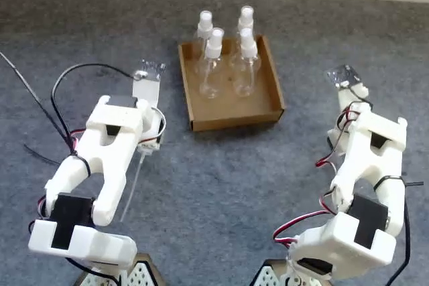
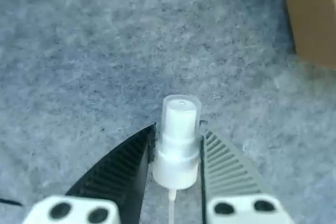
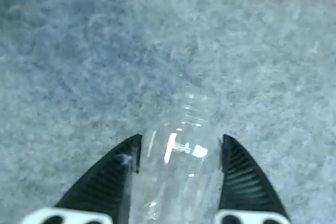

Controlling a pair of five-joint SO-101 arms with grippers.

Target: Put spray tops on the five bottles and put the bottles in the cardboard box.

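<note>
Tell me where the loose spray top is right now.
In the left wrist view the spray top is clamped in the left gripper, over the grey carpet, left of the cardboard box.

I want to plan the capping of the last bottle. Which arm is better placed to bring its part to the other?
Left, probably. The left gripper holds the spray top, a small part with its thin tube; the right gripper is open around the clear bottle and could simply keep it steady.

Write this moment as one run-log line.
cardboard box: four capped bottles | left gripper: shut on spray top | right gripper: open around uncapped bottle | fifth top not yet fitted
</note>
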